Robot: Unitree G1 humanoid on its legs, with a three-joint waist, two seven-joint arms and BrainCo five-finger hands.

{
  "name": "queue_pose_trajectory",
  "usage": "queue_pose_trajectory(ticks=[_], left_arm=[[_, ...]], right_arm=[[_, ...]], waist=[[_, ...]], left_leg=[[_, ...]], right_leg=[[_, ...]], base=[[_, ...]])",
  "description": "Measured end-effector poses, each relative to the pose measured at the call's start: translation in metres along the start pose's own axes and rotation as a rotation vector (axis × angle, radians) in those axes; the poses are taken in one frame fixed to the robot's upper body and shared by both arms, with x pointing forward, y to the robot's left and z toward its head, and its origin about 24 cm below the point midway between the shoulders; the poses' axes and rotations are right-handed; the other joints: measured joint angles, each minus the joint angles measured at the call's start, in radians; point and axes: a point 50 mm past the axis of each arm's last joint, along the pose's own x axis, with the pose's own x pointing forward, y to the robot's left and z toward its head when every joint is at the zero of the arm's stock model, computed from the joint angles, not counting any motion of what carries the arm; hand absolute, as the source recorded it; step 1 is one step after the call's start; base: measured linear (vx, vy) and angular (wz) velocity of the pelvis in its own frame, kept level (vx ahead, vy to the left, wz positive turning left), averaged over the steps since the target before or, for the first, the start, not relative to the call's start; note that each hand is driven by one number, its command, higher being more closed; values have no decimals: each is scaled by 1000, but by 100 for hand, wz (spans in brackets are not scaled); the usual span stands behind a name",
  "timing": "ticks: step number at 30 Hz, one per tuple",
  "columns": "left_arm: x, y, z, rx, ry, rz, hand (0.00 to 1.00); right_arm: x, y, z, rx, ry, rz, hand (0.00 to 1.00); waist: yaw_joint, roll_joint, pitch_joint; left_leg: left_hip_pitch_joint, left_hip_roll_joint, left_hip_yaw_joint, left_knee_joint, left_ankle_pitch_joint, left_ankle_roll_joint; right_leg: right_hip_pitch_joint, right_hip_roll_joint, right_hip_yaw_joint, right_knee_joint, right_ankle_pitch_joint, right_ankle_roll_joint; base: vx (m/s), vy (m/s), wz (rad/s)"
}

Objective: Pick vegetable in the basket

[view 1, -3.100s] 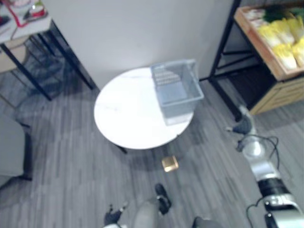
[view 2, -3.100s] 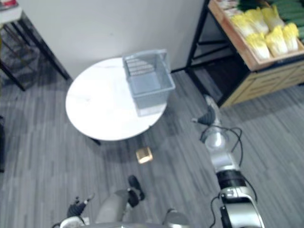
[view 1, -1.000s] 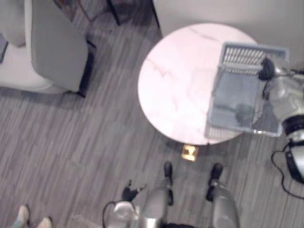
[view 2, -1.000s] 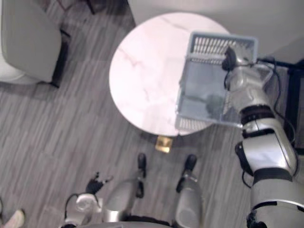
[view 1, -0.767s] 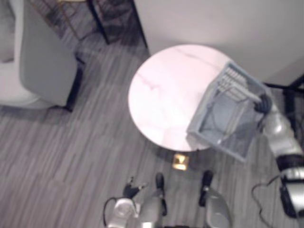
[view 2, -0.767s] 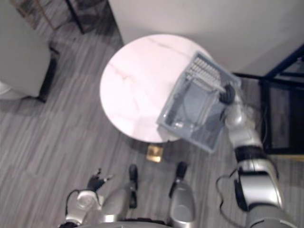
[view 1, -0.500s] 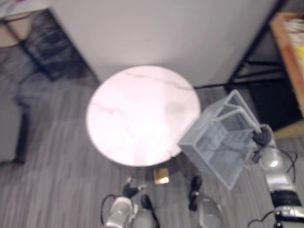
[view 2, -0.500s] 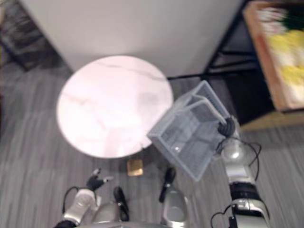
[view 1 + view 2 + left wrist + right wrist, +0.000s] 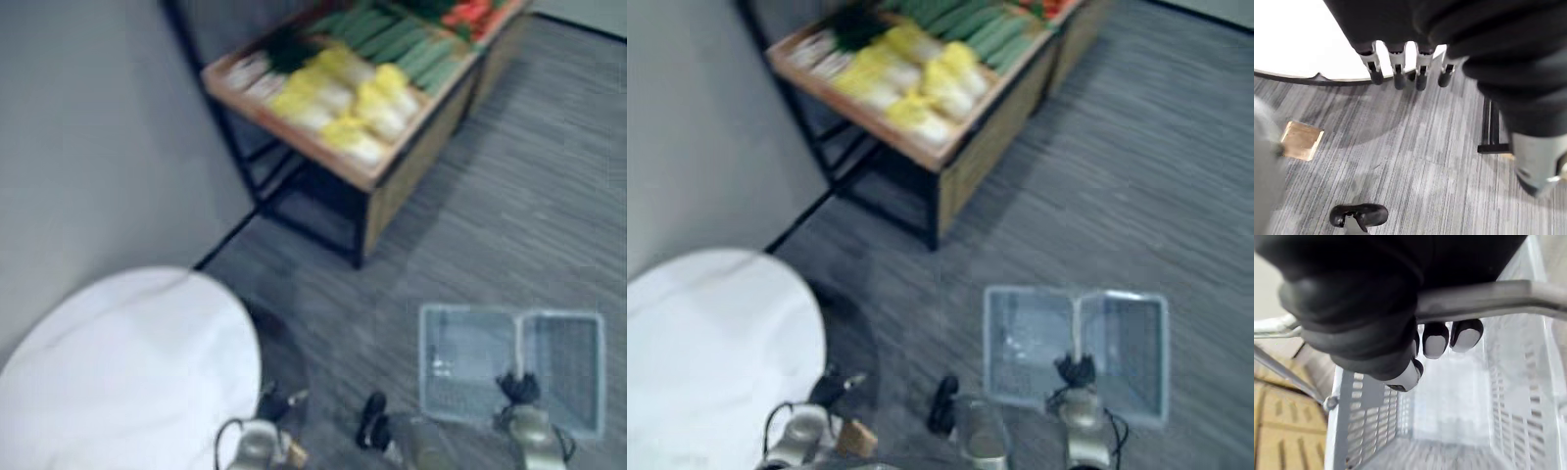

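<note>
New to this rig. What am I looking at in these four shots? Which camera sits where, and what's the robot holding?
It is a two-legged humanoid robot with two arms and fingered hands. The two wide pictures come from a stereo camera on its head, looking down. The two close ones come from cameras on its wrists. In the right wrist view the right hand has its fingers curled round the grey handle of a pale plastic basket, which looks empty. The left hand hangs with straight fingers, holding nothing, near the round white table. Ahead stands a wooden produce stand with yellow-white cabbages and long green vegetables on it. None is in the basket yet.
</note>
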Motion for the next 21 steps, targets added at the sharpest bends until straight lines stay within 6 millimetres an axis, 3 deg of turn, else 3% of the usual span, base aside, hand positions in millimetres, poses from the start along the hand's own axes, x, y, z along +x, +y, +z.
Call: queue_pose_trajectory(ticks=[3,4,6,7,8,9,10,12,13,14,15,16,17,18,20,21], left_arm=[[0,5,0,-92,11,58,0],[0,4,1,-107,12,60,0],[1,3,3,-139,11,65,0],[1,3,3,-140,10,65,0],[2,0,8,-147,2,61,0],[1,-2,3,-158,23,65,0],[0,-2,0,-160,35,65,0],[3,-2,5,-156,28,62,0],[4,-4,7,-147,30,49,0],[6,0,8,-132,24,52,0],[7,3,8,-116,20,55,0],[7,8,2,-86,45,58,0],[6,11,-3,-63,60,60,0],[4,11,-8,-52,71,58,0],[6,19,-8,-43,70,75,0],[6,20,-6,-43,66,77,0]], right_arm=[[-7,-8,-42,136,185,-44,100],[-9,-12,-47,159,209,-59,100],[-12,-20,-61,208,272,-102,100],[-12,-20,-62,209,276,-103,100],[-17,-23,-72,215,311,-118,100],[-23,-26,-82,209,341,-126,100],[-25,-28,-87,206,356,-127,100],[-33,-28,-101,205,404,-131,100],[-40,-29,-111,220,447,-146,100],[-44,-24,-117,238,484,-144,100],[-45,-19,-118,242,498,-131,100],[-48,-9,-122,253,524,-107,100],[-55,-3,-130,254,563,-100,100],[-58,-2,-133,258,577,-96,100],[-55,1,-130,287,573,-102,100],[-53,2,-127,290,565,-100,100]], waist=[[19,-1,4],[20,-2,4],[25,2,3],[27,3,2],[42,15,3],[52,25,-4],[55,27,-10],[34,4,-21],[35,-21,-26],[36,-46,-31],[36,-62,-27],[34,-74,-26],[30,-76,-28],[28,-71,-29],[17,-66,-32],[8,-62,-31]], left_leg=[[-113,-42,-63,-93,-35,5],[-136,-58,-84,-135,-35,5],[-200,-140,-184,-388,-7,-10],[-201,-144,-186,-407,-3,-11],[-210,-154,-181,-548,65,-4],[-190,-150,-182,-547,123,7],[-186,-151,-183,-542,140,24],[-178,-177,-171,-513,91,68],[-159,-210,-161,-525,66,86],[-112,-244,-149,-568,54,88],[-84,-262,-149,-585,49,92],[-20,-273,-151,-615,38,99],[44,-272,-161,-631,24,103],[69,-272,-169,-640,16,102],[143,-261,-205,-686,4,97],[153,-249,-217,-699,5,97]], right_leg=[[80,37,91,-48,15,24],[88,42,118,-54,15,24],[98,42,218,-72,15,24],[99,42,222,-73,15,24],[128,44,251,-103,28,39],[154,51,268,-113,35,48],[166,55,289,-111,35,57],[154,22,308,-53,-26,94],[127,-16,301,34,-92,138],[82,-59,301,195,-142,210],[45,-79,300,300,-141,216],[-18,-121,274,506,-98,278],[-55,-157,227,643,-99,273],[-65,-176,201,673,-112,254],[-113,-223,123,616,-152,189],[-126,-219,111,567,-155,182]], base=[[230,98,-163],[198,114,-122],[173,148,-131],[175,168,-153],[226,185,-155],[262,199,-173],[312,218,-108],[309,215,-26],[301,195,11],[306,178,7],[342,140,4],[433,149,18],[440,139,27],[382,65,40],[403,-2,52],[459,-95,60]])
